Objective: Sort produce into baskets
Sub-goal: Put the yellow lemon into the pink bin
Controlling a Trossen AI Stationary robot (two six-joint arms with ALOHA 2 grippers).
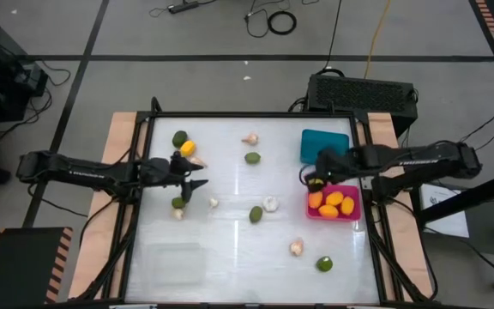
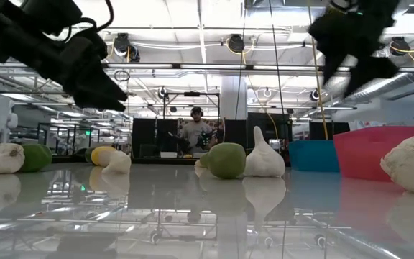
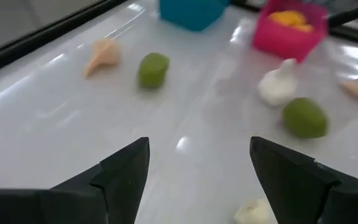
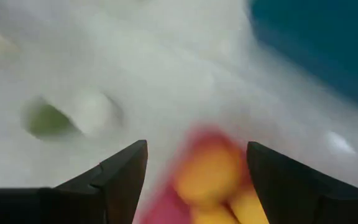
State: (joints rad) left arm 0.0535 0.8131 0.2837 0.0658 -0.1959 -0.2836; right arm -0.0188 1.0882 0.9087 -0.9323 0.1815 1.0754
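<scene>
With four orange fruits (image 1: 334,203) in the magenta basket (image 1: 352,211), the right gripper (image 1: 313,179) hangs spread and empty just beside its rim and could clip it, while the left gripper (image 1: 197,184), also spread, hovers well apart.

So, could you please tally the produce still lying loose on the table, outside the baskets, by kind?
Limes: 5
Garlic bulbs: 6
Orange fruits: 1
Total: 12 pieces loose on the table
</scene>
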